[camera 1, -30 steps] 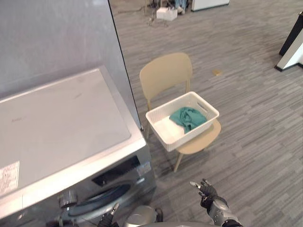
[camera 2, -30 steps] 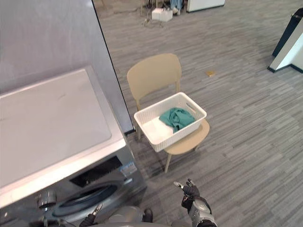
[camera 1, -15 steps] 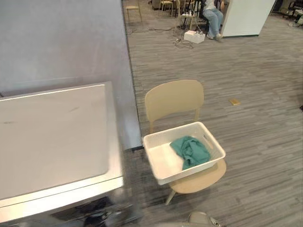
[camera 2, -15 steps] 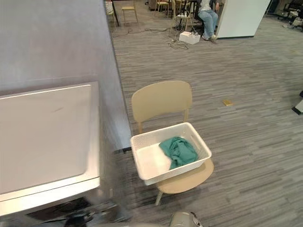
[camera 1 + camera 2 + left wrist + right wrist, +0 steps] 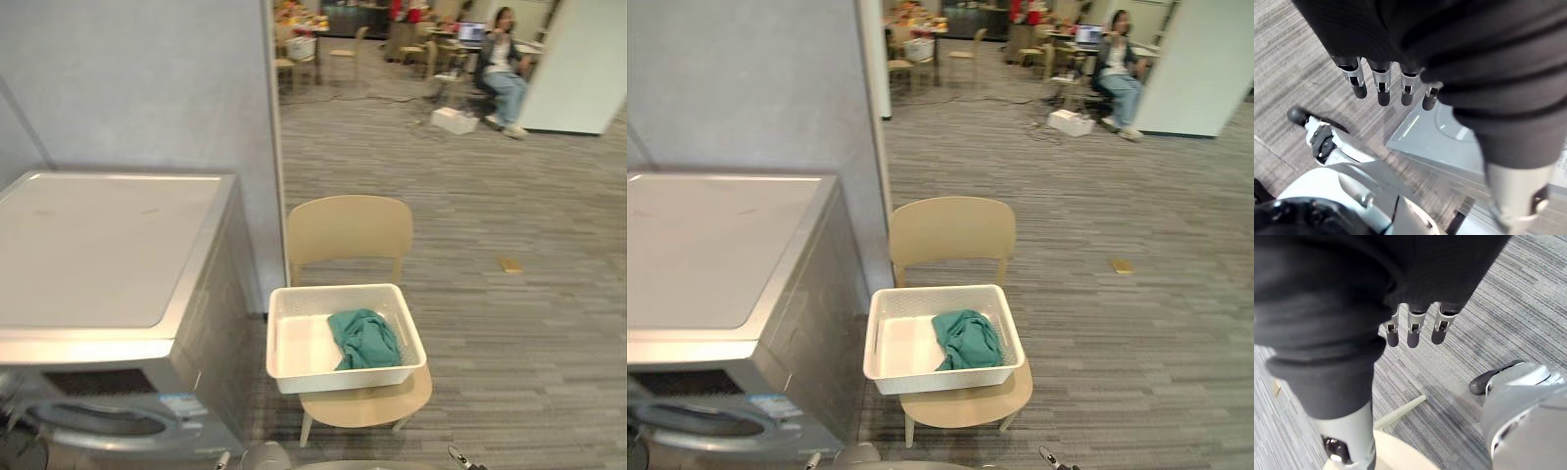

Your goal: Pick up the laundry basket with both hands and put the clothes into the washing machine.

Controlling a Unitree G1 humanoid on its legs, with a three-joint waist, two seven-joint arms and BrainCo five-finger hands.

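Both my hands hang slack, left hand (image 5: 1400, 44) and right hand (image 5: 1410, 284), fingers straight and grasping nothing. I see a white slatted plastic laundry basket (image 5: 343, 377) on a beige wooden chair (image 5: 350, 227), a crumpled teal garment (image 5: 364, 338) in its 3 o'clock half. At the basket's 9 o'clock stands a silver-grey washing machine (image 5: 108, 255).

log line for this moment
phase: before grasp | basket: on chair | green cloth: in basket | left hand: open, empty | right hand: open, empty
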